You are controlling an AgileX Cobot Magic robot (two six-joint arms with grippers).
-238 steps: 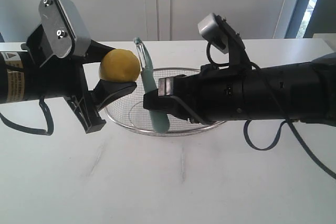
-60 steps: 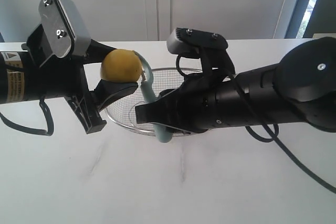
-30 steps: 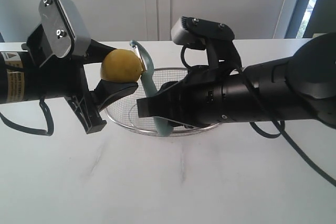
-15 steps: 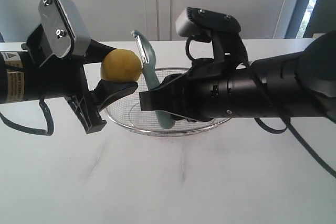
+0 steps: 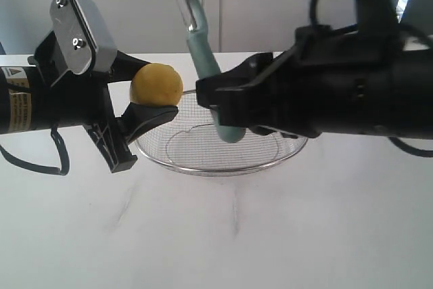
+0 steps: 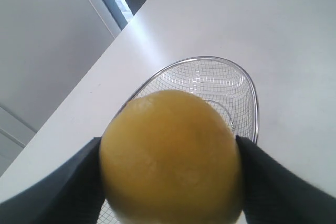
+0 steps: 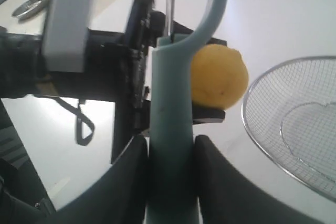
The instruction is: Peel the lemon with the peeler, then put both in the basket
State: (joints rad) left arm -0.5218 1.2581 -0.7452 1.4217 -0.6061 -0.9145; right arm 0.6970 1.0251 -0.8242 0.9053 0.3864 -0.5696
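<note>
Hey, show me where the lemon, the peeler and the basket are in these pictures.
lemon (image 5: 156,84): exterior view, middle of its yellow skin.
peeler (image 5: 203,55): exterior view, upper part of the teal handle.
basket (image 5: 196,145): exterior view, bare wire mesh of its floor.

The lemon (image 5: 156,83) is plain bright yellow. The peeler (image 5: 203,57) has a pale teal-green handle and a silver blade. The basket (image 5: 223,170) is silver, its mesh a fine square grid. Around the basket, the table (image 5: 237,235) is white with faint grey veins. The left claw (image 5: 153,90) and the right claw (image 5: 220,107) are black.
</note>
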